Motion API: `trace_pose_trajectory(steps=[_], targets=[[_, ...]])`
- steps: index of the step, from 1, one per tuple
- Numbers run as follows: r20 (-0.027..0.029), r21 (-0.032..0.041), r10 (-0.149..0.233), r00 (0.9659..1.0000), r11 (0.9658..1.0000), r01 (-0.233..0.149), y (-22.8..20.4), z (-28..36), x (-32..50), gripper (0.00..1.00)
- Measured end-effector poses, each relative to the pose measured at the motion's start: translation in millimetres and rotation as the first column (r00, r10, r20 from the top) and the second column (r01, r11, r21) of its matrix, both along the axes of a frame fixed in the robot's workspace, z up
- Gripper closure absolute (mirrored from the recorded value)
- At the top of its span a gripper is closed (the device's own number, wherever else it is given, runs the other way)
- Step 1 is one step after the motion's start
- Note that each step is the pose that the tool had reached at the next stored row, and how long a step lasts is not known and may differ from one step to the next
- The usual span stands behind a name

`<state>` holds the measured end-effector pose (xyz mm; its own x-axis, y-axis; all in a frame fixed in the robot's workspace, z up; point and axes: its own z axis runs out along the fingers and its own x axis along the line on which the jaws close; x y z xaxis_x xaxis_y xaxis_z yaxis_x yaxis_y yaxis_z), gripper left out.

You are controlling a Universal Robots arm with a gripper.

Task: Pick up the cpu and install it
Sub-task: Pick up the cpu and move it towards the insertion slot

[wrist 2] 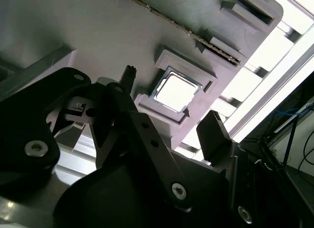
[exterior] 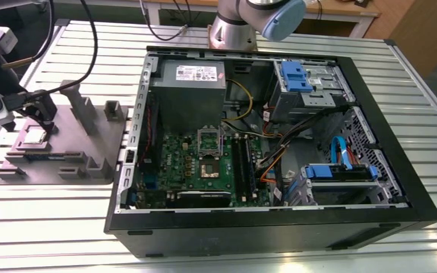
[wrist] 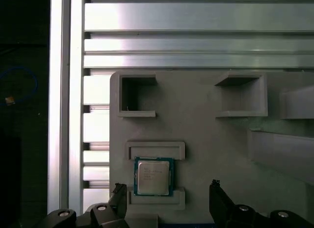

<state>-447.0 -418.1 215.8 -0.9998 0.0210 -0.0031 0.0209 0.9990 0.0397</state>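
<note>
We log the cpu (wrist: 153, 176) as a small flat square chip with a silvery-grey metal lid, faint print on top and a thin greenish rim; in the second wrist view the lid glares almost white. It lies level and face up, seated squarely in a shallow framed pocket of the grey holder block (exterior: 100, 142), with raised lips along two opposite edges. In the exterior view we place it toward the holder's left side, well apart from the open computer case (exterior: 264, 230) at the exterior view's right.

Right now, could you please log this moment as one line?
gripper: open, straddling cpu | cpu: in pocket of grey holder, not gripped
</note>
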Motion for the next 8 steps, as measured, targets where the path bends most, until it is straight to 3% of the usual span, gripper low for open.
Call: trace_pose_trajectory(steps=[5,6,8], targets=[[0.0004,-0.0011,0.000,1.0000,1.0000,0.000,0.0,-1.1,0.1,0.17],[0.0002,-0.0014,0.000,1.0000,1.0000,0.000,0.0,-1.6,0.0,0.11],[0.0002,-0.0015,0.000,1.0000,1.0000,0.000,0.0,-3.2,0.0,0.11]])
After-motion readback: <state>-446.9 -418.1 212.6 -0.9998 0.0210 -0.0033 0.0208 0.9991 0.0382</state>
